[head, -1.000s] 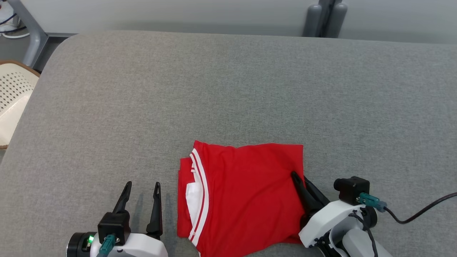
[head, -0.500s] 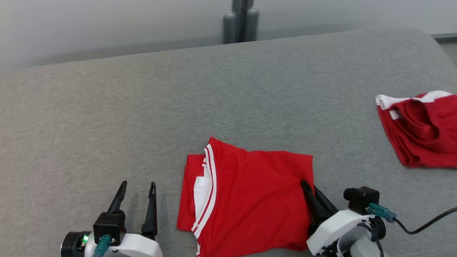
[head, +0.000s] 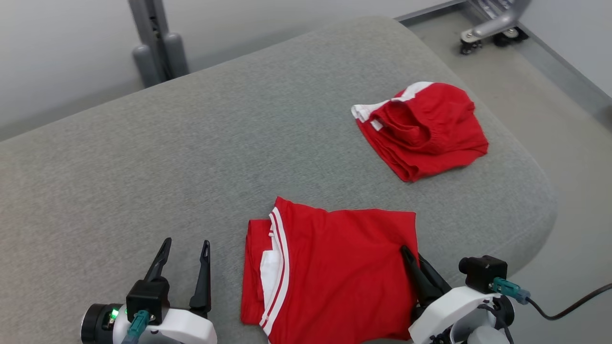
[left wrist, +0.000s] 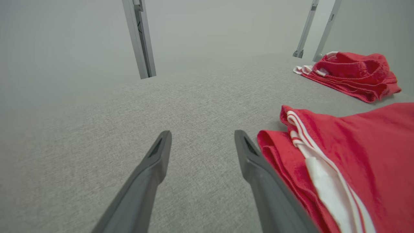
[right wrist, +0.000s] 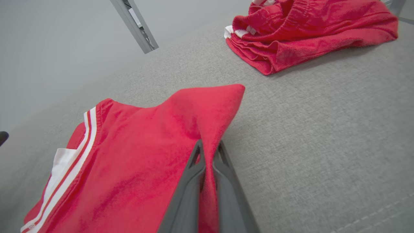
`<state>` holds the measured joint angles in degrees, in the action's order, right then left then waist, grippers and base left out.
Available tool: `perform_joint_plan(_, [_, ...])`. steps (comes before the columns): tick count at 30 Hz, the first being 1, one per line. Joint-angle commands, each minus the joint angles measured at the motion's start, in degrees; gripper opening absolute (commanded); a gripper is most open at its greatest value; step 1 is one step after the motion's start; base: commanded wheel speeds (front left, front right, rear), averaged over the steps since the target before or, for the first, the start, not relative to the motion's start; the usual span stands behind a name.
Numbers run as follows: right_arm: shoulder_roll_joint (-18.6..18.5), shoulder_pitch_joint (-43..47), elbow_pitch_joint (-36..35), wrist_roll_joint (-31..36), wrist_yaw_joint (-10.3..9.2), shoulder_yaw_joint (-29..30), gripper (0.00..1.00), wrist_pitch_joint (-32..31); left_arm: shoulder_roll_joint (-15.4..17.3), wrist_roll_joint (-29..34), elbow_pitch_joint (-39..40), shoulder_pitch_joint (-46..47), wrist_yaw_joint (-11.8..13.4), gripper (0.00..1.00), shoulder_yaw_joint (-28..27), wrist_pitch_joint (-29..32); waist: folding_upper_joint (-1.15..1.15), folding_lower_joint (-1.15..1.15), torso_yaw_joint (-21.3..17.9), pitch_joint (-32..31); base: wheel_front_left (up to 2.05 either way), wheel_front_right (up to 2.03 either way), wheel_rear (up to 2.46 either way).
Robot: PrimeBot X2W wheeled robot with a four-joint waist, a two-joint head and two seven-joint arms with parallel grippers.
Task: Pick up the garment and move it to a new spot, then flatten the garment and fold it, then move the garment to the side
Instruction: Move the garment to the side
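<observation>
A folded red garment (head: 330,272) with white stripes lies near the front of the grey padded table (head: 167,167). My right gripper (head: 410,254) is shut on its right edge; in the right wrist view the red cloth (right wrist: 155,155) is pinched between the two fingers, with that gripper (right wrist: 208,145) lifting the edge a little. My left gripper (head: 185,244) stands open just left of the garment, touching nothing. In the left wrist view the garment (left wrist: 349,161) lies right of that gripper (left wrist: 202,136).
A second folded red garment (head: 420,129) lies at the table's far right corner, also seen as a red pile (right wrist: 307,29) in the right wrist view. The table's rounded right edge (head: 545,200) drops to the floor. A grey post (head: 153,43) stands behind the table.
The head camera has turned right, bringing the second red garment and the table's right end into view. Both grippers keep their places relative to the garment.
</observation>
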<state>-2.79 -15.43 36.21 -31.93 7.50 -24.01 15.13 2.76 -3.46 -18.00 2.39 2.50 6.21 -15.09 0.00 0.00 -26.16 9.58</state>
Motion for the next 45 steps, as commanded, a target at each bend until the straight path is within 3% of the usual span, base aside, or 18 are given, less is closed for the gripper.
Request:
perform_joint_plan(1, [-0.28, 0.09, -0.79, -0.56, -0.02, 0.25, 0.0, -0.04, 0.3, 0.58, 0.04, 1.31, -0.41, 1.0, -0.34, -0.05, 0.0, 0.0, -4.48, 1.21, 0.0, 0.0, 0.0])
perform_joint_plan(10, [-0.3, -2.25, -4.32, 1.12, -0.02, 2.53, 0.0, -0.04, 0.41, 1.58, -0.3, 2.8, -1.21, 1.0, -0.92, -0.05, 0.0, 0.0, -4.62, 3.7, 0.0, 0.0, 0.0])
perform_joint_plan(17, [-0.33, -10.66, -4.22, 8.12, -0.02, 7.16, 0.0, -0.04, 0.83, 2.65, -0.02, 4.2, -1.31, 1.0, -1.15, -0.05, 0.0, 0.0, 0.23, 6.81, 0.0, 0.0, 0.0])
perform_joint_plan(25, [-3.07, -23.15, 3.69, 20.42, -0.02, 21.57, 0.0, -0.04, 1.16, 3.11, 0.57, 5.83, -1.32, 1.0, -0.86, -0.05, 0.0, 0.0, 7.48, 9.72, 0.0, 0.0, 0.0])
perform_joint_plan(37, [-12.84, -31.1, 14.14, 37.81, -0.02, 46.7, 0.0, -0.04, 1.65, 3.4, 1.86, 7.11, -0.84, 1.0, -0.17, 0.0, 0.0, 0.0, 14.97, 12.26, 0.0, 0.0, 0.0])
perform_joint_plan(38, [-13.65, -31.31, 14.9, 39.63, -0.02, 48.61, 0.03, -0.04, 1.71, 3.34, 1.92, 7.14, -0.79, 1.0, -0.27, 0.0, 0.0, 0.0, 15.37, 12.41, 0.0, 0.0, 0.0])
perform_joint_plan(39, [-13.87, -31.9, 15.02, 40.82, -0.02, 50.21, 0.65, -0.04, 1.71, 3.16, 1.93, 7.11, -0.7, 1.0, -0.4, 0.0, 0.0, 0.0, 15.66, 12.55, 0.0, 0.0, 0.0])
perform_joint_plan(40, [-13.87, -32.56, 14.65, 42.16, -0.02, 51.7, 1.0, -0.04, 1.75, 3.07, 2.0, 7.13, -0.68, 1.0, -0.39, 0.0, 0.0, 0.0, 15.87, 12.7, 0.0, 0.0, 0.0])
perform_joint_plan(45, [-12.02, -32.97, 10.18, 47.04, -0.02, 56.44, 1.0, -0.04, 1.77, 2.86, 2.1, 6.98, -0.24, 1.0, -0.51, 0.01, 0.0, 0.0, 16.57, 12.84, 0.0, 0.0, 0.0])
